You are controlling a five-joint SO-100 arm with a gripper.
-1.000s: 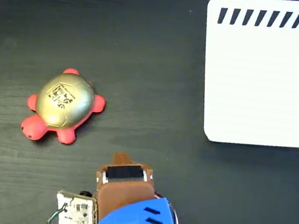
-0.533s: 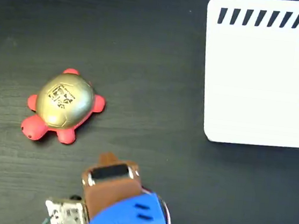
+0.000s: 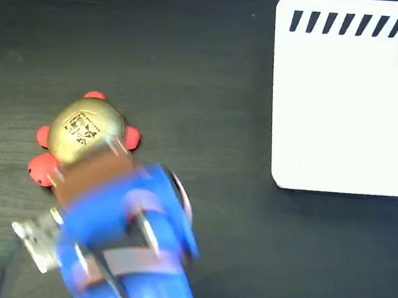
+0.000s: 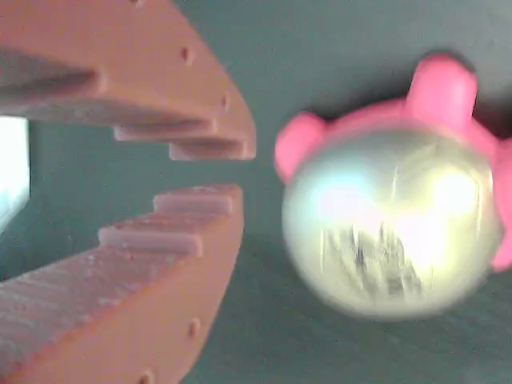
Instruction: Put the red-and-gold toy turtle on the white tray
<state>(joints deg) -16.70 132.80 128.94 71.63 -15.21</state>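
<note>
**Arm over the turtle, nothing gripped**

I see the blue arm [image 3: 126, 249] blurred above the red-and-gold toy turtle [image 3: 84, 136], which sits on the dark table [image 3: 194, 62], well apart from the white tray [image 3: 341, 100] at upper right. On my wrist view the gripper [image 4: 210, 170] shows a narrow gap, jaws empty, the turtle just beside its tips.

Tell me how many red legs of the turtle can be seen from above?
3 red legs: top, left and right of the gold shell. The arm hides the lower edge, so another may be hidden.
</note>
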